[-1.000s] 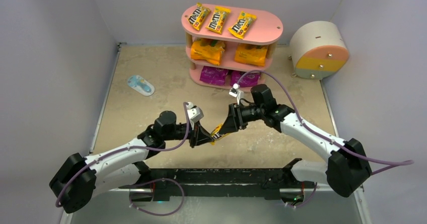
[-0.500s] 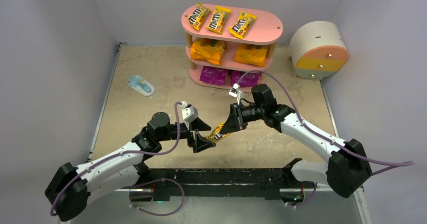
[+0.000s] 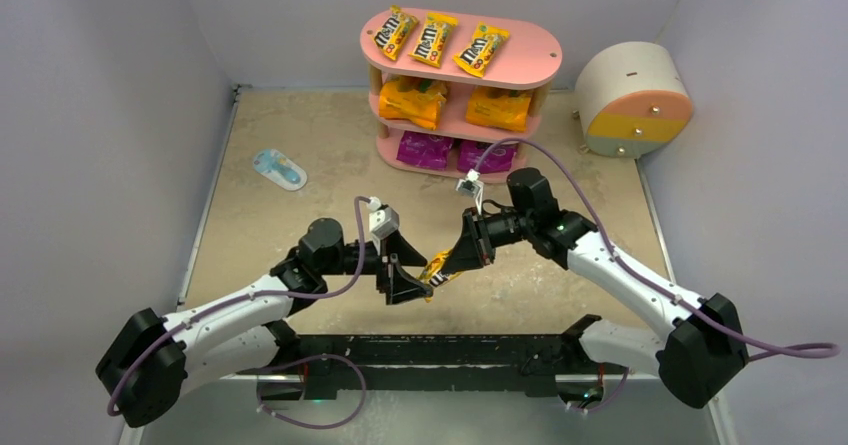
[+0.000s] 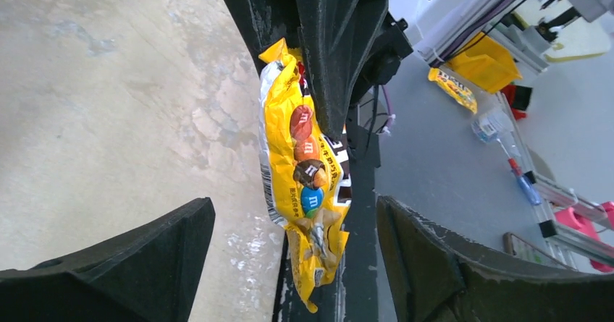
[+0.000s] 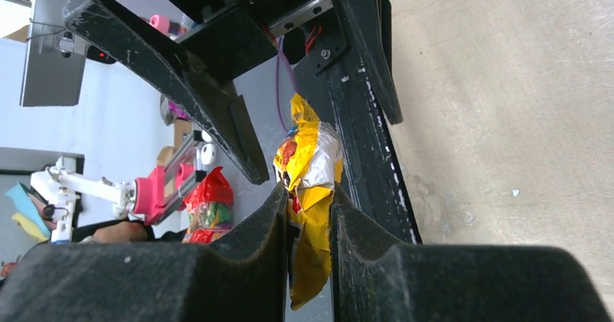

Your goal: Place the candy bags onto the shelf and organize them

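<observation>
A slim yellow M&M's packet [image 3: 438,265] hangs in the air between my two arms, above the table's near middle. My right gripper [image 3: 458,258] is shut on its upper end [image 5: 310,155]. My left gripper [image 3: 415,270] stands open, its fingers apart on either side of the packet's lower end [image 4: 308,177] without touching it. The pink shelf [image 3: 545,65] stands at the back. It carries three M&M's packets [image 3: 433,40] on top, two orange bags [image 3: 412,100] on the middle board and two purple bags [image 3: 425,149] at the bottom.
A flat light-blue-and-white item [image 3: 279,169] lies at the left on the table. A round cream drawer unit [image 3: 632,100] stands at the back right. A black rail [image 3: 440,350] runs along the near edge below both grippers.
My left gripper has let go of the yellow packet and opened wide. My right gripper has shut on the packet and now carries it alone.
</observation>
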